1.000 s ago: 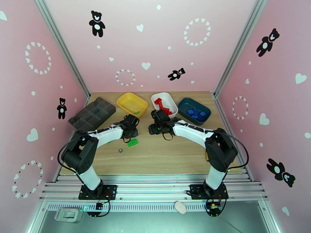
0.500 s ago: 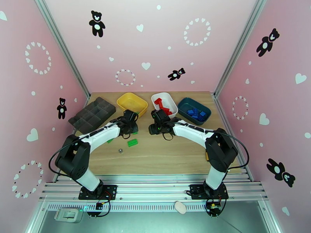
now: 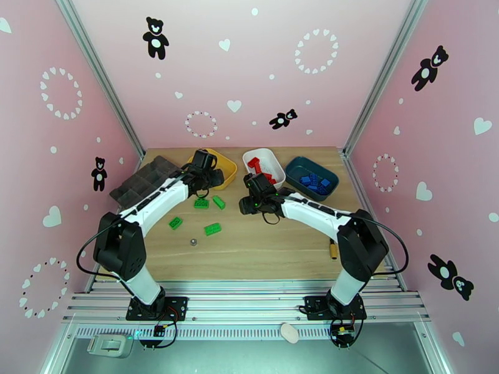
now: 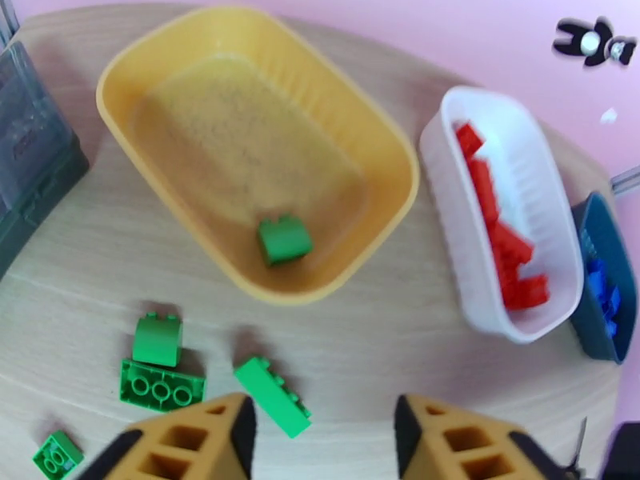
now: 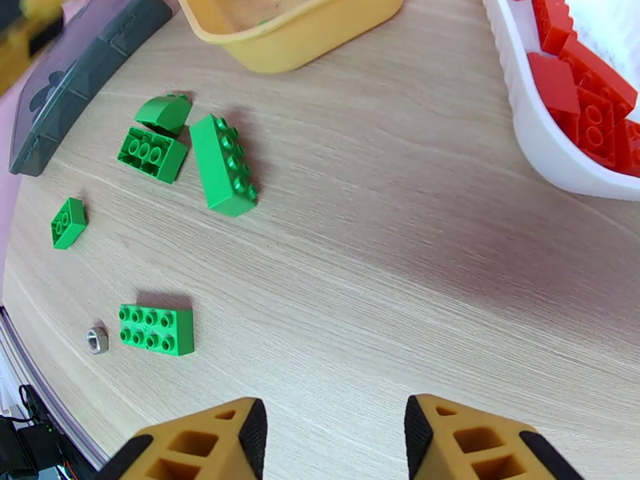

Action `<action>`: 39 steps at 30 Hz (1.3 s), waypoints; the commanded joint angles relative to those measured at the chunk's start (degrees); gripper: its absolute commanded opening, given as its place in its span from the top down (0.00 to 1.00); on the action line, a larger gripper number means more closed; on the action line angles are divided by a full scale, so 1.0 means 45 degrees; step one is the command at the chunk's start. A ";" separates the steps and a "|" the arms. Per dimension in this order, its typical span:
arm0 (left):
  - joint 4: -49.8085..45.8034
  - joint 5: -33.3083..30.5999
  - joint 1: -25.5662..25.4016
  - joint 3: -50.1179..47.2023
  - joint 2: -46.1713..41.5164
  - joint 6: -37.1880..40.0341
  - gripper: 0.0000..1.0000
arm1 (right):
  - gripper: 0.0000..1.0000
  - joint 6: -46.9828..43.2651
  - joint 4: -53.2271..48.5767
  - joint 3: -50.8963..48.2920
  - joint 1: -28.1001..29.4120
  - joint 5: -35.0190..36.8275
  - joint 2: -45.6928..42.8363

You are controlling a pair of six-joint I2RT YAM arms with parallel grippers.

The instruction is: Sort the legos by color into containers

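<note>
Several green legos [image 5: 224, 164] lie loose on the wooden table, also in the top view [image 3: 213, 229]. One green lego [image 4: 284, 238] rests inside the yellow container [image 4: 400, 166]. Red legos [image 4: 504, 242] fill the white container [image 4: 436, 146], and blue legos [image 3: 314, 181] lie in the teal container [image 3: 299, 162]. My left gripper [image 4: 320, 442] hovers open by the yellow container's [image 3: 229, 166] near edge, above the loose green legos, with nothing between its fingers. My right gripper [image 5: 336, 442] stands open and empty over bare wood in front of the white container [image 5: 544, 130].
A dark grey compartmented organizer [image 3: 140, 182] stands at the back left beside the yellow container. A small metal nut [image 5: 97, 340] lies close to the nearest green lego [image 5: 157, 329]. Pink walls close in the table on three sides.
My left arm has reached back from just in front of the yellow container to its near edge. Green legos it covered now show. The right arm has barely moved.
</note>
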 commanded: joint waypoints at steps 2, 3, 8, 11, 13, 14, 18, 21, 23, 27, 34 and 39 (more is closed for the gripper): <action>0.0164 0.0198 -0.0097 -0.1639 -0.0278 -0.0061 0.41 | 0.49 -0.0164 -0.0209 -0.0375 -0.0119 0.0197 -0.0563; 0.0367 0.0310 -0.0138 -0.1995 -0.0355 -0.0226 0.40 | 0.49 -0.0182 -0.0195 -0.0421 -0.0144 0.0178 -0.0525; 0.0713 0.0283 -0.0555 -0.2507 0.0174 -0.0655 0.33 | 0.48 -0.0104 0.0032 -0.0574 -0.0232 0.0081 -0.0187; 0.0586 0.0003 -0.0863 -0.2082 0.0962 -0.0667 0.31 | 0.49 0.0015 0.0214 -0.0726 -0.0228 -0.0037 -0.0133; 0.0511 -0.0152 -0.0953 -0.1772 0.1425 -0.0676 0.29 | 0.48 0.0073 0.0294 -0.0858 -0.0228 -0.0022 -0.0202; 0.0494 -0.0218 -0.0955 -0.1602 0.1691 -0.0704 0.27 | 0.49 0.0086 0.0281 -0.0937 -0.0239 0.0011 -0.0277; 0.0290 -0.0496 -0.0954 -0.0896 0.2636 -0.0745 0.27 | 0.48 0.0048 0.0280 -0.1195 -0.0261 0.0124 -0.0583; 0.0139 -0.0783 -0.0960 -0.0363 0.3290 -0.0726 0.27 | 0.48 0.0040 0.0329 -0.1336 -0.0344 0.0155 -0.0760; 0.0025 -0.0929 -0.0957 -0.0013 0.3624 -0.0689 0.28 | 0.48 0.0044 0.0357 -0.1440 -0.0393 0.0101 -0.0858; -0.0165 -0.1292 -0.0954 0.0394 0.3919 -0.0618 0.33 | 0.48 0.0037 0.0436 -0.1558 -0.0448 0.0070 -0.0923; -0.0241 -0.1370 -0.0780 0.0378 0.4223 -0.0530 0.54 | 0.47 0.0008 0.0688 -0.1450 -0.0504 -0.0215 -0.0630; -0.0057 -0.1155 -0.0861 -0.0144 0.3720 -0.0549 0.67 | 0.45 0.0135 0.1212 -0.1096 -0.0578 -0.0770 -0.0006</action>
